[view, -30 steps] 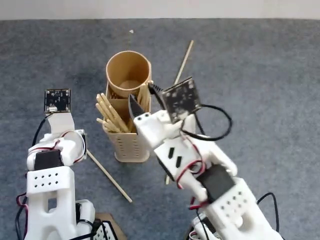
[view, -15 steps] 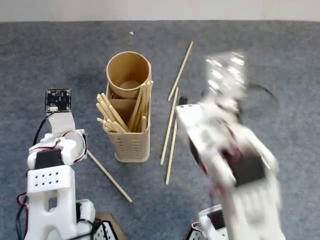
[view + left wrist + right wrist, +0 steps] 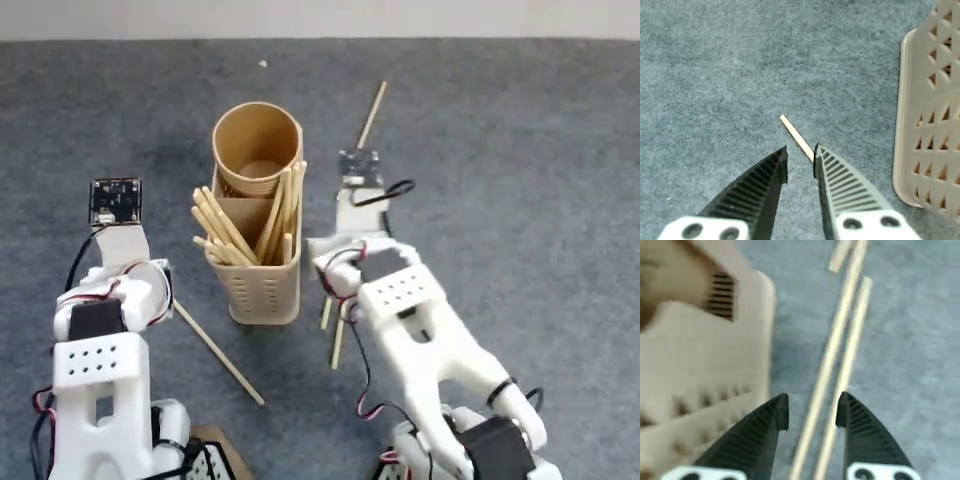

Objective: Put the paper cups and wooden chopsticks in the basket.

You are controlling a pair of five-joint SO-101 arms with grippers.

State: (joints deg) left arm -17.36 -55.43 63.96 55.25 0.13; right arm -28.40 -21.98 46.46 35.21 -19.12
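Wooden chopstick pair (image 3: 826, 365) lies frame-right of basket (image 3: 262, 285), mid high view; paper cup (image 3: 257, 148) already inside. R gripper (image 3: 812, 415) over pair, jaws open, straddling both. Lower straight, pinch near mid-length so they don't pivot. L gripper (image 3: 800, 162) narrowly open over another stick (image 3: 796, 137), lower left.

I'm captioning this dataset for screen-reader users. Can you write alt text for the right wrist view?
The right gripper, its black jaws open, hovers over two wooden chopsticks lying side by side on grey carpet. A beige slotted basket stands beside them, and the end of a third chopstick shows farther off.
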